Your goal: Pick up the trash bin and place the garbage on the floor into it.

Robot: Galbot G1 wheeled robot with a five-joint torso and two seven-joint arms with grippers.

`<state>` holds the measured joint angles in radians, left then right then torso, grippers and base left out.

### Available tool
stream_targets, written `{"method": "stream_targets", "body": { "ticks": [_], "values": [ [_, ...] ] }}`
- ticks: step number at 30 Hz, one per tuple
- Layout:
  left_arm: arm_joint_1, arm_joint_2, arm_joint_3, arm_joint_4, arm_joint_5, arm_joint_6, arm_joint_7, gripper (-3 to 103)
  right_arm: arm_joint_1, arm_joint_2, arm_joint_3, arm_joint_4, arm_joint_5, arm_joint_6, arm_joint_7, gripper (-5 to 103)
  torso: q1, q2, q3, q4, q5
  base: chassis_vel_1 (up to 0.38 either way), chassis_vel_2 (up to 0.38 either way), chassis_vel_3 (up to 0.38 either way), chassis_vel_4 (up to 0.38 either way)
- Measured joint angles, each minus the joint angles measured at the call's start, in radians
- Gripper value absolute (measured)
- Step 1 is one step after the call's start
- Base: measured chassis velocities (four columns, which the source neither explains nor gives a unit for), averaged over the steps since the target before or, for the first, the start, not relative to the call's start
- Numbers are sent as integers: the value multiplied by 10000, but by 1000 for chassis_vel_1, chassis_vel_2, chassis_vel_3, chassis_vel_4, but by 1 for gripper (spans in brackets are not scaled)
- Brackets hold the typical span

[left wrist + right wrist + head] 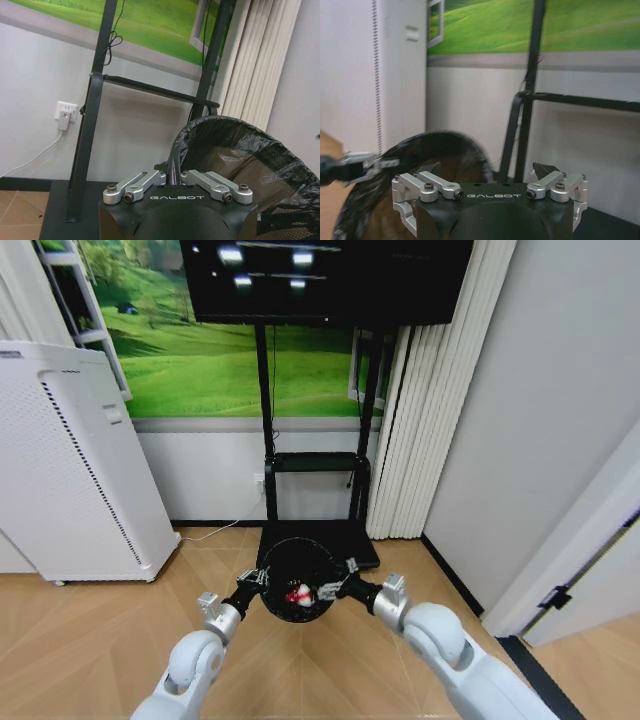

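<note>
While the left gripper (252, 583) is clamped on the trash bin (297, 578) rim before the TV stand (318, 465), red-and-white garbage (297, 594) lies inside and the right gripper (340, 586), jaws apart, waits beside, so I judge remaining litter must be located next.

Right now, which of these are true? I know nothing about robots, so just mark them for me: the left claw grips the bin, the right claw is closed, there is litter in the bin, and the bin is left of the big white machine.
1. The left gripper is clamped on the rim of the trash bin. True.
2. The right gripper is closed. False: its jaws stand wide apart, close to the bin's rim.
3. A red-and-white wad lies inside the bin. True.
4. The bin is left of the white air purifier. False: the purifier stands to the bin's left.
</note>
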<state>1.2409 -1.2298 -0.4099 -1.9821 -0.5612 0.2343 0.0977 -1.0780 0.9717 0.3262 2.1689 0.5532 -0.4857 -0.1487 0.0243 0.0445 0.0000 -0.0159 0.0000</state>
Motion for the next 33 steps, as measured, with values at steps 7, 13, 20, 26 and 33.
{"method": "stream_targets", "body": {
  "ticks": [7, 13, 20, 26, 33],
  "values": [
    [90, -72, -207, -81, 26, -30, -12, 7, -650, 85, 1753, 108, 1142, 134, 1936, 100, 0, 0, 0, -2, -1, 0, 0, 0, 0],
    [356, -13, -671, -330, 32, -33, -15, 7, -870, 863, 2302, -953, 980, 653, 4037, 100, -1, 0, 0, -1, 1, 0, 0, 0, 0],
    [662, 40, -1193, -639, -31, -33, 4, 7, -1619, 2187, 2671, -1876, -314, 1478, 4593, 100, 0, -1, 0, -1, 5, 0, 0, 0, 0],
    [665, 90, -1420, -745, -161, -12, 8, 7, -2272, 2728, 2924, -1517, -729, 1596, 4488, 100, 0, 0, 0, -2, -2, 0, 0, 0, 0],
    [628, 70, -1369, -745, -159, -2, 9, 7, -2342, 2739, 2910, -1212, -735, 1546, 4388, 100, 0, 0, 1, -1, -1, 0, 0, 0, 0]
  ]
}}
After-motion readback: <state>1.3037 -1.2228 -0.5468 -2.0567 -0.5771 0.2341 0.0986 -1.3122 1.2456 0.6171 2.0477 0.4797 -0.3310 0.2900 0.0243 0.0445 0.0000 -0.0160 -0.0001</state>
